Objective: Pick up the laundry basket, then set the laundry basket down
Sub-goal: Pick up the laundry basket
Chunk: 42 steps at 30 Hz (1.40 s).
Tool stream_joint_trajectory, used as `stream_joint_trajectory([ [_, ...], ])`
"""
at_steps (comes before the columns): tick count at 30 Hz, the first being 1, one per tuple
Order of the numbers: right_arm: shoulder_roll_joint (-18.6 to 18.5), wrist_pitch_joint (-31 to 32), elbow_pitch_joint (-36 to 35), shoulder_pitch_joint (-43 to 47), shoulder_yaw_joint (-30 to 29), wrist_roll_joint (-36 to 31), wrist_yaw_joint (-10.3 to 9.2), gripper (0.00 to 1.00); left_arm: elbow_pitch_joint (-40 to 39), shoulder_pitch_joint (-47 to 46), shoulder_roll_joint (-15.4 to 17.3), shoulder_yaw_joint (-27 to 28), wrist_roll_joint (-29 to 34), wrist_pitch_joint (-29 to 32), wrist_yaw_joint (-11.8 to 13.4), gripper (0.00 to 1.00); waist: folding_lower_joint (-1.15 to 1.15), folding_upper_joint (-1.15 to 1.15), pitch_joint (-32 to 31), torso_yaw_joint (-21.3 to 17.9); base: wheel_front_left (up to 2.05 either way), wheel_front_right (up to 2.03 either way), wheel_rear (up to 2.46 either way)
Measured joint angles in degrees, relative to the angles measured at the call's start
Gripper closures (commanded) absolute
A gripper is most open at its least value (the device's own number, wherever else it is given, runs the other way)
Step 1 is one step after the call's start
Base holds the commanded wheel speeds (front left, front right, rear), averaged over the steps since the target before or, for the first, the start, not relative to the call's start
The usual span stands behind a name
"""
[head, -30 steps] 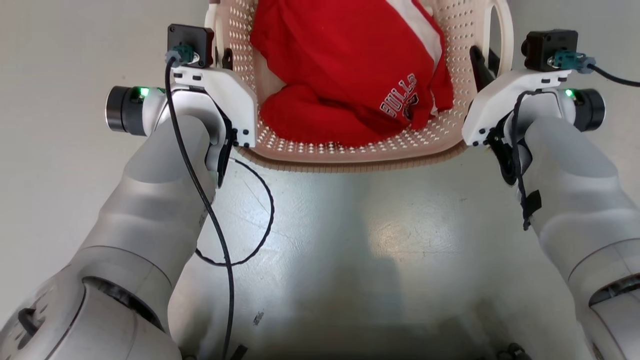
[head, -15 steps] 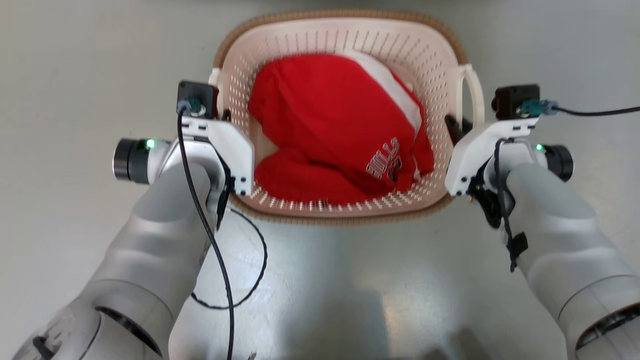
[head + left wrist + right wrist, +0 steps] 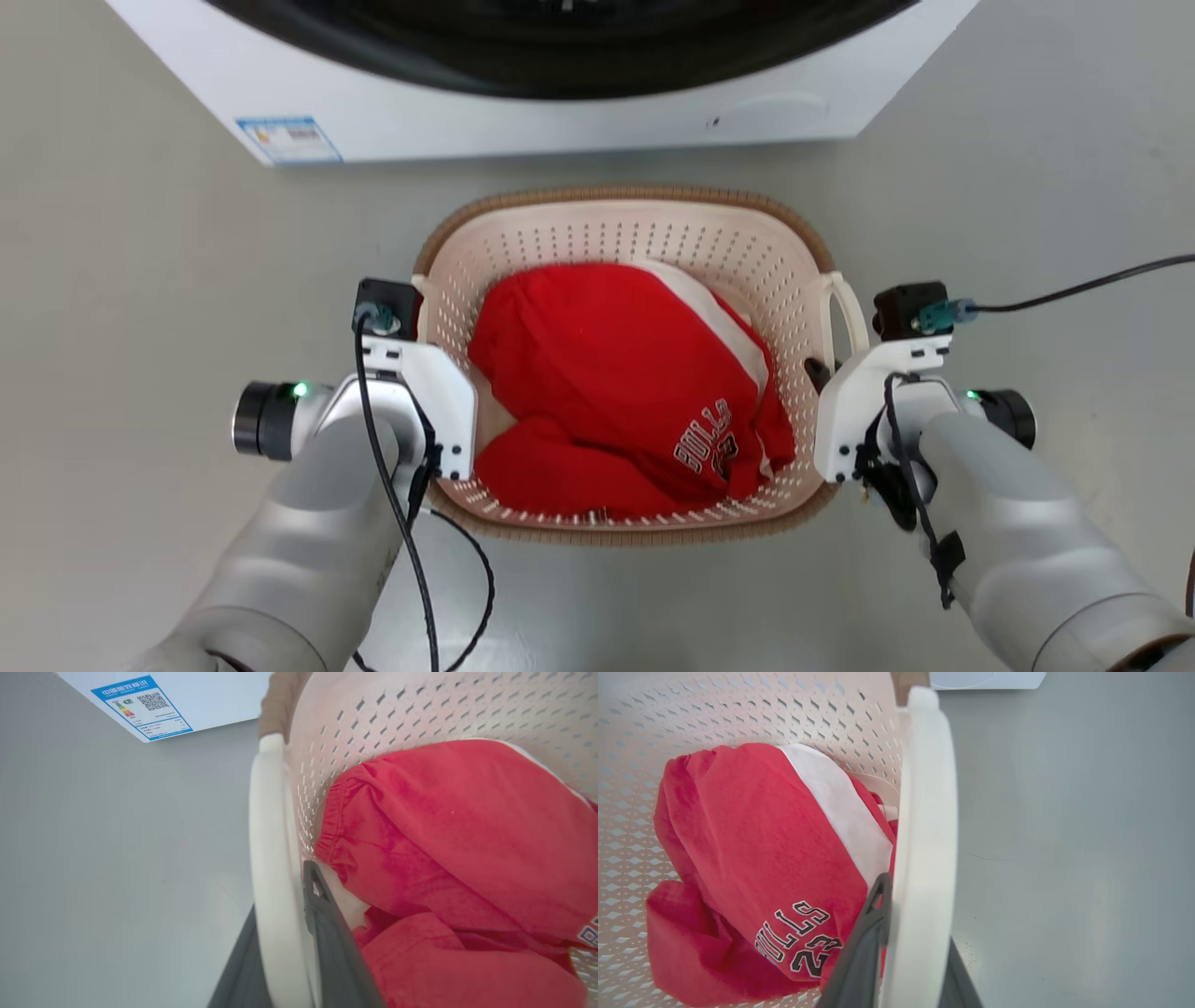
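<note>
On the laundry basket [image 3: 616,198], the left end effector [image 3: 282,924] pinches the 9 o'clock handle [image 3: 266,826] — the right end effector [image 3: 920,938] pinches the 3 o'clock handle [image 3: 927,812].

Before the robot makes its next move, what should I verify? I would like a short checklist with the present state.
1. Left hand closed on left handle: ok.
2. Right hand closed on right handle: ok.
3. Red clothing inside laundry basket, below its rim: ok.
4. Floor shows between basket and washing machine: ok.
5. Basket bottom on the floor or lifted: cannot tell.
</note>
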Motion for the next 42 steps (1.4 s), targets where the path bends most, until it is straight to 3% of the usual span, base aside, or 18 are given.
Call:
stream_joint_trajectory([
  [22, 1.19, 2.98, 4.23, 10.53, 5.02, 4.95, 0.07, 1.00, -2.25, 13.34, -0.20, -4.34, -5.16, 5.02, -0.34, 1.00, 0.00, 0.00, -20.59, 2.59, 0.00, 0.00, 0.00],
  [42, 1.41, 5.47, 4.86, 14.48, 7.24, 6.75, 0.08, 1.00, -3.27, 18.67, -0.11, -7.81, -9.07, 8.59, 0.09, 1.00, 0.00, 0.00, -29.57, 3.43, 0.00, 0.00, 0.00],
])
